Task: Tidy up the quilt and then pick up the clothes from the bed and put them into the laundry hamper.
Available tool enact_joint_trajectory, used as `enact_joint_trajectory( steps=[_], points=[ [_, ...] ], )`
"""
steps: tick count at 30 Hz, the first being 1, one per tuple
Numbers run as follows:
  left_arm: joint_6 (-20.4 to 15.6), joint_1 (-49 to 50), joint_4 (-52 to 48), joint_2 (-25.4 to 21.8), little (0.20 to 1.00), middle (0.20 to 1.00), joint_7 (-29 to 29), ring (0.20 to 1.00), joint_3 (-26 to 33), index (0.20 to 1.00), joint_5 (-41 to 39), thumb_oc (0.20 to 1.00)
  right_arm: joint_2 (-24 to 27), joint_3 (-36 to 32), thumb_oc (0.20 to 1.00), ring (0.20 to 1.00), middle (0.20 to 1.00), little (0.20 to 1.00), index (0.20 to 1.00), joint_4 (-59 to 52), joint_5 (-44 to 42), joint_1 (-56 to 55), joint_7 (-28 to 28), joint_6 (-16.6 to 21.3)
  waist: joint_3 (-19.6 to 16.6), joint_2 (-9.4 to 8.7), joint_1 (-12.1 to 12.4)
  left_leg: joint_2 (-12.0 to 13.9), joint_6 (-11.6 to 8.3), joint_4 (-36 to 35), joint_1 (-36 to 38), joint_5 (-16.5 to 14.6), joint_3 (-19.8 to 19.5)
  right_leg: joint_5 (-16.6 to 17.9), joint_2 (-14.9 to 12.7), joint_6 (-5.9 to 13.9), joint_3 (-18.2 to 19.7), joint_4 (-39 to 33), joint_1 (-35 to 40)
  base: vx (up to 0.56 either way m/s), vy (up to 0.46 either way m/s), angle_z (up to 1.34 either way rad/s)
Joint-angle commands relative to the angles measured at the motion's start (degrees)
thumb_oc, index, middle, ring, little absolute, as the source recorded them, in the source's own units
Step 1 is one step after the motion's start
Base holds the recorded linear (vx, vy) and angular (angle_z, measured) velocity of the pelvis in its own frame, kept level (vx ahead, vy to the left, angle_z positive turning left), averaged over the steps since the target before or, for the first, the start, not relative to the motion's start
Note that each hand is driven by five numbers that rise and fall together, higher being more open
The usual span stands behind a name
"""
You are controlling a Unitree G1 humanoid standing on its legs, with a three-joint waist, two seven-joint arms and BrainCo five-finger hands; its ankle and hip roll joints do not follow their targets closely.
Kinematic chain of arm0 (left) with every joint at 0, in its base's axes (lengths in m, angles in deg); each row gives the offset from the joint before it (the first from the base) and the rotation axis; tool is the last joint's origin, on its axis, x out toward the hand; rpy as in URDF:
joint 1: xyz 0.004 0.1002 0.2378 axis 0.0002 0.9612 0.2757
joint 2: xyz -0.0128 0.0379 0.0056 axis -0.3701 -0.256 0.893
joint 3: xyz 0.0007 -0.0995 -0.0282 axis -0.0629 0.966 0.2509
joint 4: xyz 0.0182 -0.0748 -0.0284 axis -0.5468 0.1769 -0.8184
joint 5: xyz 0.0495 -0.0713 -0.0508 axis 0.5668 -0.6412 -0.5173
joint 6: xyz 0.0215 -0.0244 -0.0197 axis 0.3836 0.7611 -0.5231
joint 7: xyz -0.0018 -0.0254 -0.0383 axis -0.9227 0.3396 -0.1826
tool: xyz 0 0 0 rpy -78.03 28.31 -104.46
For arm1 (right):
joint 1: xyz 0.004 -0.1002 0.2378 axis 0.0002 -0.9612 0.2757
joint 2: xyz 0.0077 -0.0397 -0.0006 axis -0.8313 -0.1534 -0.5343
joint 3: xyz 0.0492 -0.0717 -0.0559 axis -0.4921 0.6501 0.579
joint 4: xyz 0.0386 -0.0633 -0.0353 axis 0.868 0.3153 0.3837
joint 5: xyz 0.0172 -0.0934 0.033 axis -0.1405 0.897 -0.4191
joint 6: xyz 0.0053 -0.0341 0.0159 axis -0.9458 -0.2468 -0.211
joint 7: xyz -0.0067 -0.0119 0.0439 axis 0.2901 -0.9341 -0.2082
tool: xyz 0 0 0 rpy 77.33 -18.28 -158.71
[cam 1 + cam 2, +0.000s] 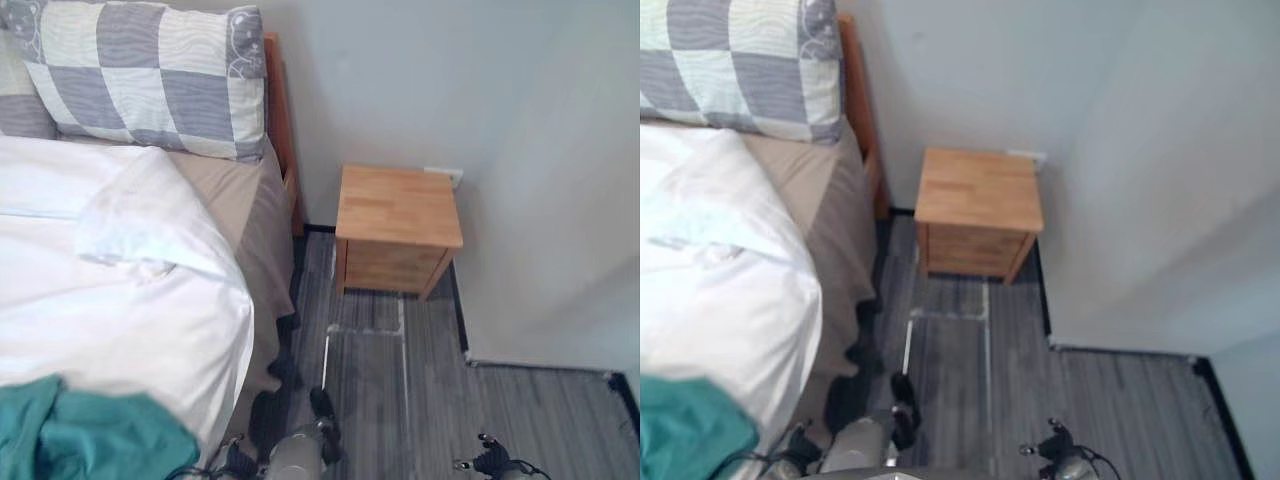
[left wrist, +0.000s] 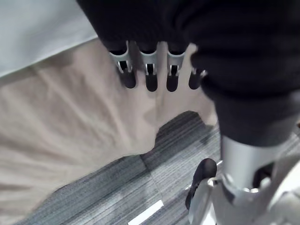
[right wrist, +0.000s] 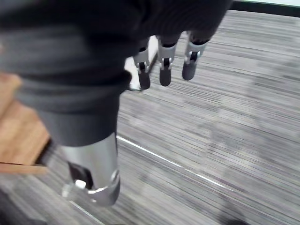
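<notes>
1. Hanging beside the bed [image 1: 262,215], the left hand [image 2: 150,65] and right hand [image 3: 164,63] both show straight, relaxed fingers holding nothing.
2. White quilt [image 1: 120,290] lies rumpled, 1 corner folded back near the pillow [image 1: 150,75]; teal clothes [image 1: 80,435] sit at the bed's near edge.
3. Best approach: grip the folded corner first, then pull it flat toward the pillow.

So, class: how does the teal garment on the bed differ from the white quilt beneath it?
The teal garment is dark and crumpled in a heap; the white quilt is pale and spread wide. The garment covers one near part of the bed, while the quilt reaches up towards the checked pillow. Both are soft cloth, untouched by either hand.
</notes>
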Motion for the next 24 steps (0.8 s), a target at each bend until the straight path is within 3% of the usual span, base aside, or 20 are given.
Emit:
enact_joint_trajectory(
  steps=[1, 3, 4, 5, 6, 7, 8, 9, 10, 13, 14, 15, 17, 18, 19, 20, 22, 24],
  points=[
    [0.9, -1.3, -1.8, -0.9, 1.0, 1.0, -0.4, 1.0, -1.6, 1.0, -1.4, 1.0, 4.9, -3.4, 1.0, 1.0, 1.0, 1.0, 1.0, -14.1, 1.0, 2.4, 0.2, 0.8, 2.7, 5.07, 0.1, 2.3, -7.19, -2.2, 8.9, -5.7, -8.6, 16.2, -4.8, 6.11, 2.8, 17.8, -15.7, 0.66, 0.111, 1.27],
    [0.9, -1.4, -2.5, -1.3, 1.0, 1.0, -0.9, 1.0, -1.1, 1.0, -2.1, 1.0, 6.4, -3.8, 1.0, 1.0, 1.0, 1.0, 1.0, -21.1, 1.5, 2.2, 0.6, 1.4, 3.4, 5.53, -0.7, 2.1, -7.49, -3.2, 11.8, -6.7, -12.7, 13.3, -5.9, 4.75, 2.4, 18.0, -20.1, 0.65, -0.056, 1.88],
    [0.4, -1.5, -3.1, -1.3, 1.0, 1.0, -1.3, 1.0, -0.8, 1.0, -2.7, 1.0, 9.3, -3.9, 1.0, 1.0, 1.0, 1.0, 1.0, -30.1, 3.0, 2.3, 0.4, 2.3, 3.4, 5.3, -2.0, 1.7, -8.43, -3.4, 14.2, -8.2, -17.9, 10.6, -5.9, 3.23, 3.2, 10.2, -23.2, 0.6, -0.216, 2.04],
    [0.1, -1.5, -3.3, -1.2, 1.0, 1.0, -1.5, 1.0, -0.7, 1.0, -2.9, 1.0, 10.5, -4.0, 1.0, 1.0, 1.0, 1.0, 1.0, -33.8, 3.6, 2.5, 0.2, 2.9, 3.5, 4.6, -2.3, 0.9, -8.69, -2.8, 14.8, -9.4, -20.2, 9.6, -5.9, 3.06, 4.6, 4.3, -23.3, 0.62, -0.311, 1.79],
    [-0.3, -1.6, -3.0, -1.1, 1.0, 1.0, -1.9, 1.0, -0.4, 1.0, -3.1, 1.0, 12.3, -4.3, 1.0, 1.0, 1.0, 1.0, 1.0, -37.4, 4.4, 2.9, 0.3, 3.6, 3.5, 3.78, -3.1, 0.2, -9.14, -2.0, 15.5, -10.7, -23.5, 9.6, -4.9, 2.91, 8.1, -4.2, -23.5, 0.5, -0.303, 1.81],
    [-0.4, -1.9, -2.5, -1.1, 1.0, 1.0, -2.0, 1.0, -0.2, 1.0, -2.8, 1.0, 15.1, -5.1, 1.0, 1.0, 1.0, 1.0, 1.0, -42.7, 5.5, 3.2, 0.0, 4.1, 3.5, 3.18, -4.6, -0.2, -9.39, -1.1, 16.2, -12.4, -28.0, 10.5, -3.4, 3.45, 14.5, -11.3, -23.6, 0.38, -0.226, 1.79],
    [-0.4, -1.9, -2.5, -1.1, 1.0, 1.0, -2.0, 1.0, -0.2, 1.0, -2.8, 1.0, 15.1, -5.1, 1.0, 1.0, 1.0, 1.0, 1.0, -42.8, 5.5, 3.2, 0.0, 4.0, 3.5, 3.2, -4.7, -0.2, -9.39, -1.1, 16.2, -12.4, -28.1, 10.5, -3.4, 3.45, 14.4, -11.4, -23.5, 0.46, -0.239, 2.62],
    [-0.2, -2.6, -2.2, -1.3, 1.0, 1.0, -1.7, 1.0, -0.1, 1.0, -1.7, 1.0, 18.2, -7.6, 1.0, 1.0, 1.0, 1.0, 1.0, -47.1, 6.7, 1.4, 0.5, 4.5, 3.7, 2.34, -6.6, -1.2, -10.03, 0.2, 17.0, -14.8, -35.1, 11.8, 0.2, 5.7, 29.6, -16.5, -24.3, 0.25, -0.166, 2.36],
    [-0.6, -2.7, -2.4, -1.5, 1.0, 1.0, -1.3, 1.0, -0.5, 1.0, -1.2, 1.0, 19.9, -8.3, 1.0, 1.0, 1.0, 1.0, 1.0, -50.7, 7.2, 1.2, 0.1, 5.0, 3.4, 1.71, -5.8, -1.7, -10.33, 0.7, 16.3, -15.2, -36.5, 11.6, -0.8, 5.2, 31.2, -18.2, -23.1, 0.33, -0.268, 3.0],
    [-0.4, -1.5, -2.2, -1.8, 1.0, 1.0, -0.8, 1.0, -0.1, 1.0, -2.4, 1.0, 23.9, -9.1, 1.0, 1.0, 1.0, 1.0, 1.0, -58.6, 8.2, 3.2, -0.9, 6.1, 3.6, 1.63, -5.1, -1.4, -11.5, 3.4, 15.0, -15.5, -43.2, 12.4, -0.9, 4.08, 27.5, -17.4, -22.0, 0.12, -0.3, 2.78],
    [-0.4, -1.6, -2.2, -1.8, 1.0, 1.0, -0.8, 1.0, -0.1, 1.0, -2.4, 1.0, 23.9, -9.1, 1.0, 1.0, 1.0, 1.0, 1.0, -58.6, 8.1, 3.3, -1.0, 6.1, 3.4, 1.47, -5.5, -1.6, -11.62, 3.3, 14.6, -15.0, -43.6, 12.8, -1.2, 4.1, 27.1, -17.7, -22.2, 0.04, -0.261, 1.38],
    [-0.6, -0.1, -2.3, -1.8, 1.0, 1.0, -1.0, 1.0, 0.4, 1.0, -3.0, 1.0, 26.8, -9.0, 1.0, 1.0, 1.0, 1.0, 1.0, -60.4, 7.8, 7.0, -0.8, 7.2, 3.2, 1.86, -4.2, -0.9, -12.61, 4.5, 12.4, -14.6, -43.5, 12.4, -2.5, 3.46, 22.6, -20.5, -19.6, 0.03, -0.218, 1.51],
    [-0.4, 0.5, -2.0, -1.8, 1.0, 1.0, -0.9, 1.0, 0.5, 1.0, -2.9, 1.0, 27.9, -8.9, 1.0, 1.0, 1.0, 1.0, 1.0, -61.1, 7.9, 8.5, -0.5, 7.6, 2.7, 2.07, -4.2, -0.1, -13.29, 3.0, 11.8, -13.3, -43.2, 12.8, -3.1, 3.17, 20.4, -21.8, -18.7, 0.02, -0.182, 1.63],
    [-0.1, 2.1, -0.8, -1.6, 1.0, 1.0, -0.8, 1.0, 1.0, 1.0, -3.4, 1.0, 29.1, -7.3, 1.0, 1.0, 1.0, 1.0, 1.0, -60.9, 7.5, 13.1, -0.3, 7.6, 2.1, 2.49, -2.9, 1.8, -14.63, 2.0, 10.8, -11.7, -41.4, 12.9, -4.3, 3.07, 16.4, -23.8, -16.8, -0.04, -0.106, 1.25],
    [0.1, 1.9, 0.7, -1.3, 1.0, 1.0, -0.9, 1.0, 1.3, 1.0, -3.5, 1.0, 29.4, -6.0, 1.0, 1.0, 1.0, 1.0, 1.0, -59.8, 7.6, 15.4, 0.1, 7.6, 2.2, 2.54, -3.2, 3.0, -15.29, 1.9, 9.8, -11.1, -39.4, 12.8, -5.3, 3.07, 14.0, -24.5, -15.9, -0.11, -0.101, 1.05],
    [0.3, 1.8, 1.3, -1.0, 1.0, 1.0, -0.6, 1.0, 1.2, 1.0, -3.1, 1.0, 30.4, -5.9, 1.0, 1.0, 1.0, 1.0, 1.0, -59.7, 8.2, 16.5, 0.4, 7.1, 2.4, 2.68, -3.4, 4.8, -15.64, 2.4, 8.8, -10.3, -34.0, 12.7, -6.4, 3.21, 11.5, -24.3, -15.7, -0.11, -0.02, 0.95],
    [1.1, 1.8, 1.4, -1.5, 1.0, 1.0, -0.9, 1.0, 1.7, 1.0, -2.9, 1.0, 32.3, -4.2, 1.0, 1.0, 1.0, 1.0, 1.0, -59.3, 10.5, 20.2, 1.0, 5.4, 2.5, 2.71, -3.7, 8.3, -15.85, 4.7, 9.4, -11.8, -23.2, 11.6, -7.4, 3.28, 7.1, -24.4, -14.8, -0.11, -0.014, 1.3],
    [1.5, 1.8, 1.1, -2.1, 1.0, 1.0, -1.2, 1.0, 1.9, 1.0, -2.7, 1.0, 33.8, -4.4, 1.0, 1.0, 1.0, 1.0, 1.0, -59.0, 11.5, 21.9, 1.3, 4.2, 3.0, 3.3, -3.6, 10.1, -16.26, 6.3, 7.8, -9.7, -17.8, 10.9, -7.9, 2.76, 3.4, -23.5, -14.8, -0.09, -0.022, 1.29]
  ],
)
